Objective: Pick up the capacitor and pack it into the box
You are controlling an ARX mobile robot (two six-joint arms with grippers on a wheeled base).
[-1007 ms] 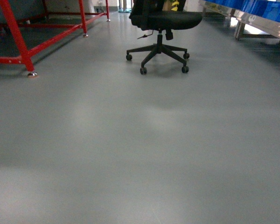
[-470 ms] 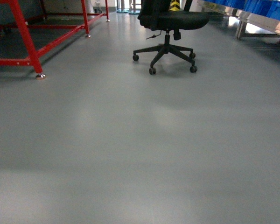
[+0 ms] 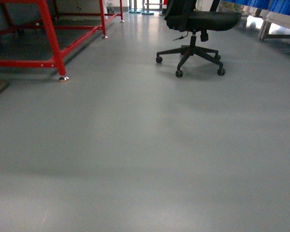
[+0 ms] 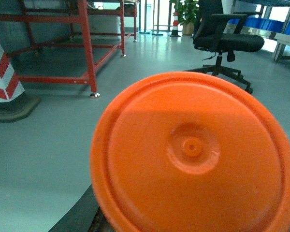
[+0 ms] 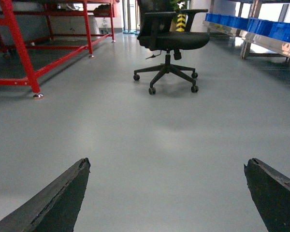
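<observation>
While an orange disc (image 4: 193,154) hides the left jaws, the right jaws (image 5: 169,193) gape.

No readable text, label, brand or number is showing in any of the views. The only sign-like markings are warning patterns without lettering: red and white diagonal stripes are running across a post (image 4: 2,67) at the left edge of the left wrist view, and yellow and black chevron striping is showing on a column (image 5: 181,21) behind the office chair (image 5: 169,38) in the right wrist view. The orange disc (image 4: 195,154) filling the left wrist view is carrying only moulded concentric rings, with no lettering that can be made out.
</observation>
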